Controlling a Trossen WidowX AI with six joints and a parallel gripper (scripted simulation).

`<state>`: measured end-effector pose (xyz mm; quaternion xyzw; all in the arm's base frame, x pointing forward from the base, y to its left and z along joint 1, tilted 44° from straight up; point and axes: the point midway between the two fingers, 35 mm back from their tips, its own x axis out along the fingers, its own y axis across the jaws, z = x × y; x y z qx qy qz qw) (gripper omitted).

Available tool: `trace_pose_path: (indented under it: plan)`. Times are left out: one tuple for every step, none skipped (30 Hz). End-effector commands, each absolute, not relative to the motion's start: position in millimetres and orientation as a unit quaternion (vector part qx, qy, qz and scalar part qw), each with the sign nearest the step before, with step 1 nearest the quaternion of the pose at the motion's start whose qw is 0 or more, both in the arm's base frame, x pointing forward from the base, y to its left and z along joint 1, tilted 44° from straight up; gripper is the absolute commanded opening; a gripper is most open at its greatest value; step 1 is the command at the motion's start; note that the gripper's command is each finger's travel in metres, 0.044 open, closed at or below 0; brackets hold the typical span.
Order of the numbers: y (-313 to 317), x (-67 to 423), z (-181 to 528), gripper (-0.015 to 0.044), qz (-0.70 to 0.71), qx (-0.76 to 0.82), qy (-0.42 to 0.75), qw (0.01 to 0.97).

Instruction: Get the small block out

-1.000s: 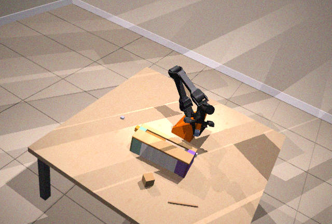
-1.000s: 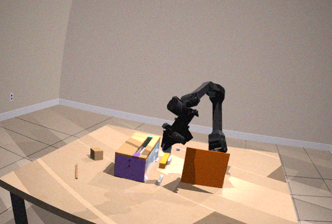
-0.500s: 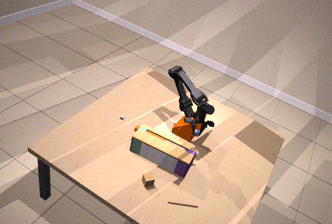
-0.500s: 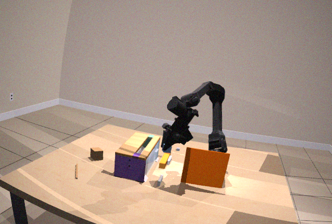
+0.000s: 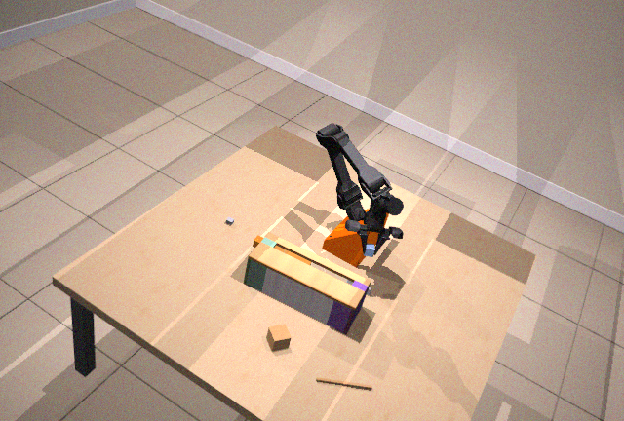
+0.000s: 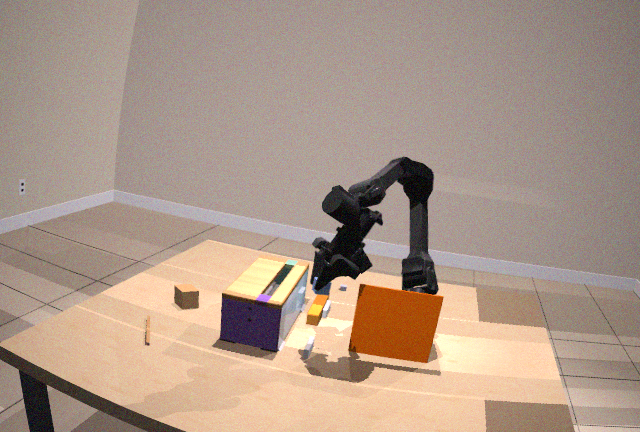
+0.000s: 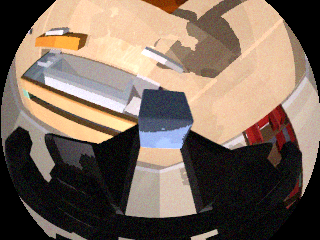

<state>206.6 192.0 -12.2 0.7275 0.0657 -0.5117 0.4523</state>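
Observation:
My gripper (image 5: 371, 247) (image 6: 319, 276) (image 7: 160, 130) is shut on the small blue block (image 5: 370, 249) (image 7: 164, 119) and holds it in the air. It hangs above the table, beside the long side of the box (image 5: 297, 296) (image 6: 250, 321) (image 7: 80, 82) and apart from it. The box is long, with a wooden slotted top, a green end and a purple end, and it stands upright on the table (image 5: 151, 255). In the exterior view the block is mostly hidden behind the fingers.
An orange panel (image 5: 342, 246) (image 6: 395, 321) leans by the arm's base. A small orange block (image 6: 316, 309) (image 7: 60, 40) and a white piece (image 6: 308, 347) (image 7: 163, 60) lie beside the box. A brown cube (image 5: 278, 336) (image 6: 186, 296), a thin stick (image 5: 344, 384) (image 6: 147, 330) and a tiny grey cube (image 5: 229, 220) lie further off.

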Motion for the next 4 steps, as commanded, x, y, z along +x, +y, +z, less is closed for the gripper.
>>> trace_pose_path:
  plan:
    - [191.5, 205.8, -11.8, 0.0000, -0.513, 0.726, 0.068, 0.453]
    - [191.5, 205.8, -11.8, 0.0000, -0.513, 0.726, 0.068, 0.453]
    - [191.5, 205.8, -11.8, 0.0000, -0.513, 0.726, 0.068, 0.453]
    - [191.5, 205.8, -11.8, 0.0000, -0.513, 0.726, 0.068, 0.453]
